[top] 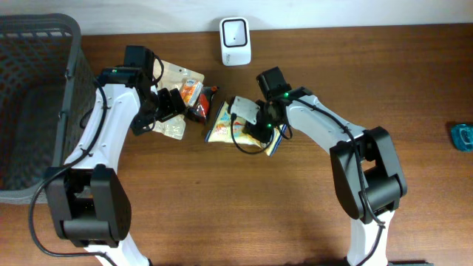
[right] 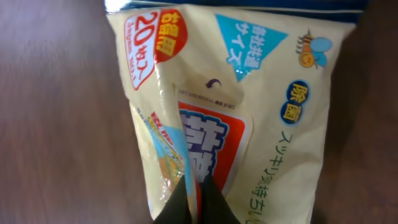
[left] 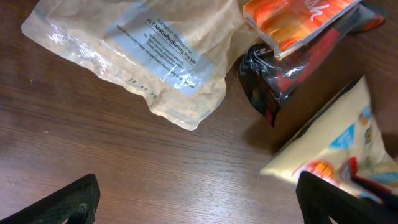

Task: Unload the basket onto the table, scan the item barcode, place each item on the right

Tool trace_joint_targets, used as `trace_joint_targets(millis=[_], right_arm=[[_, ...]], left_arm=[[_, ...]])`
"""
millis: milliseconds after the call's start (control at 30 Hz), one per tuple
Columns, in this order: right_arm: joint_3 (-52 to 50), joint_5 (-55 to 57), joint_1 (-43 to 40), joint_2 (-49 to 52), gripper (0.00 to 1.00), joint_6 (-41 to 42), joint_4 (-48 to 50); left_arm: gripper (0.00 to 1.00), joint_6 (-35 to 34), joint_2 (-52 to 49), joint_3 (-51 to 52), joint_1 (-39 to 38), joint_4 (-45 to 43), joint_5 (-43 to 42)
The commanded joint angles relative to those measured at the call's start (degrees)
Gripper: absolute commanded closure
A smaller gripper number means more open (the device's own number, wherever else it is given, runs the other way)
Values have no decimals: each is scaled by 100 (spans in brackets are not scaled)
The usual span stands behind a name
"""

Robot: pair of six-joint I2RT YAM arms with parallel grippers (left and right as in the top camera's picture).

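The item, a yellow packet (top: 222, 127) with Japanese print, lies in the middle of the table, and its face fills the right wrist view (right: 261, 106). My right gripper (top: 259, 131) is shut on it, both fingers pinching a raised fold of the wrapper (right: 198, 199). The white barcode scanner (top: 235, 31) stands at the back edge. My left gripper (top: 171, 106) hangs open above bare wood (left: 199, 199), with nothing between its fingers (left: 68, 202). The yellow packet's corner (left: 336, 149) shows by the right finger.
A clear pouch with a printed label (left: 134, 56), a black packet (left: 280, 81) and an orange packet (left: 292, 22) lie to the left of the item. A dark mesh basket (top: 37, 96) stands at the far left. A small blue object (top: 463, 136) sits at the right edge.
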State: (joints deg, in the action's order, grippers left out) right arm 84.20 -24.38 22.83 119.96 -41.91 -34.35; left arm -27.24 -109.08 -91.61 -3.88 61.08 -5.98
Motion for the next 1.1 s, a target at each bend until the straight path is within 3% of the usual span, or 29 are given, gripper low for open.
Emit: trace_joint_targets(millis=[0, 133, 300, 500, 633, 767, 933, 1067], right_arm=[[146, 409, 9, 136, 96, 1884, 302], [647, 404, -153, 57, 96, 3080, 455], [1412, 407, -295, -24, 96, 3891, 503], [1692, 407, -431, -24, 96, 4662, 1757], [1692, 393, -566, -24, 96, 5316, 1287], [1692, 120, -695, -24, 96, 5191, -173], [1692, -933, -837, -24, 96, 3604, -2229], [1692, -1123, -874, -24, 96, 2964, -3136]], left_arm=[[1, -48, 13, -26, 28, 9, -20], [1, -50, 13, -26, 31, 9, -20], [1, -48, 13, -26, 28, 9, -20], [1, -48, 13, -26, 28, 9, -22], [1, -50, 13, -26, 31, 9, -22], [1, -48, 13, -26, 31, 11, -20], [1, -48, 13, -26, 28, 9, -22], [1, -48, 13, -26, 31, 9, -20]])
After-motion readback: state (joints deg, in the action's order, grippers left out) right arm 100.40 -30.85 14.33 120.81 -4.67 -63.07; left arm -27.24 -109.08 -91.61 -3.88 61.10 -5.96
